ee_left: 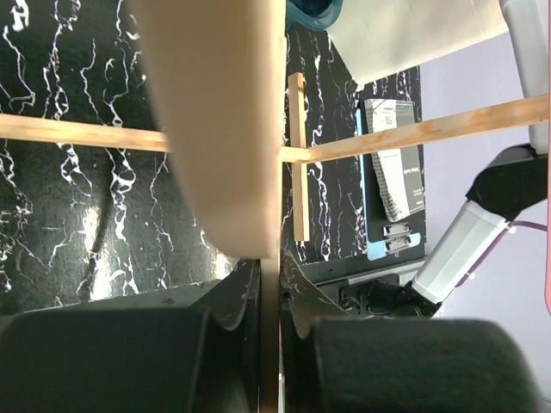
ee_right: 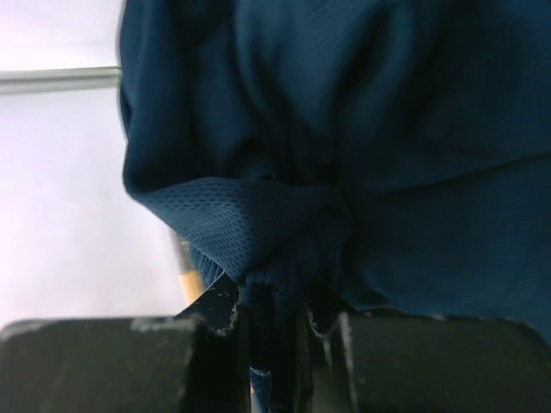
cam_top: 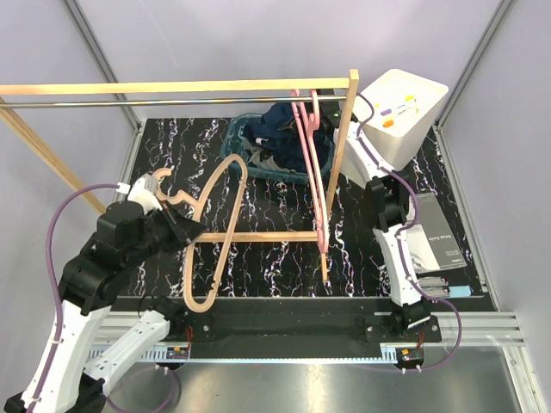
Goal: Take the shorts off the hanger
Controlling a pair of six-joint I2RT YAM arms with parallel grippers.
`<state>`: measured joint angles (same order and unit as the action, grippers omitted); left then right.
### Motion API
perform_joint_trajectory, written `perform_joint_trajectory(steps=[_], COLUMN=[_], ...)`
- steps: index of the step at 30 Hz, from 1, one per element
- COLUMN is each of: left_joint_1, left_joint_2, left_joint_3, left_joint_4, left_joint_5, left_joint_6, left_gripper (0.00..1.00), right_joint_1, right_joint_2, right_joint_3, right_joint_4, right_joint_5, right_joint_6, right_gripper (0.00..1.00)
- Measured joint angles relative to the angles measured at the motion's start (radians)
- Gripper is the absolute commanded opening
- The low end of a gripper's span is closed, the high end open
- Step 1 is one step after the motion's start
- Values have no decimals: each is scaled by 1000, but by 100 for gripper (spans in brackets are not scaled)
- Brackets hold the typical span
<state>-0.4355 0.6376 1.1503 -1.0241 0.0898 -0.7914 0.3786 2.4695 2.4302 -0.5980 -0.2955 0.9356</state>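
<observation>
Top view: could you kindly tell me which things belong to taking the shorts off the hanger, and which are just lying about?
Job: navy shorts, gripped by right end effector; beige hanger, held by left end effector.
Lying about: pink hangers, teal basket, white bin, booklet.

The shorts [cam_top: 277, 127] are dark navy mesh, bunched into a creased lump down in the teal basket, with one gathered fold pinched between the closed fingers of the right gripper [ee_right: 275, 297]. Above them, two pink hangers [cam_top: 312, 163] hook over the top rail of the rack, their long arms slanting down past the rack's low crossbar. A bare tan hanger [cam_top: 215, 237] with wide, flat arms is off the rail, tilted across the left end of the low crossbar, one arm clamped in the left gripper [ee_left: 271, 267].
</observation>
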Motion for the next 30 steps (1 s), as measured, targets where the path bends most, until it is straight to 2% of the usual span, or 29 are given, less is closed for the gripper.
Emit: perform_joint_trajectory(steps=[1, 3, 5, 7, 11, 12, 20, 30], left_joint_1=[0, 0, 0, 0, 0, 0, 0, 0], left_joint_2=[7, 23, 39, 52, 69, 69, 71, 72], left_joint_3=[6, 18, 30, 46, 93, 105, 215, 346], left_joint_4=[0, -4, -11, -22, -40, -43, -66, -90], left_joint_5=[-1, -3, -5, -5, -8, -10, -13, 5], left_joint_6=[5, 14, 20, 27, 45, 52, 120, 116], left_gripper=[0, 0, 0, 0, 0, 0, 0, 0], right_joint_1=[0, 0, 0, 0, 0, 0, 0, -34], right_joint_2=[14, 30, 37, 37, 36, 35, -68, -326], right_joint_3=[20, 53, 77, 87, 89, 89, 89, 55], right_joint_4=[-22, -60, -87, -112, -161, -174, -358, -475], right_joint_5=[9, 24, 33, 44, 57, 60, 68, 92], right_joint_6=[-27, -71, -97, -122, -154, -158, -199, -218], right_gripper=[23, 39, 54, 62, 88, 99, 100, 100])
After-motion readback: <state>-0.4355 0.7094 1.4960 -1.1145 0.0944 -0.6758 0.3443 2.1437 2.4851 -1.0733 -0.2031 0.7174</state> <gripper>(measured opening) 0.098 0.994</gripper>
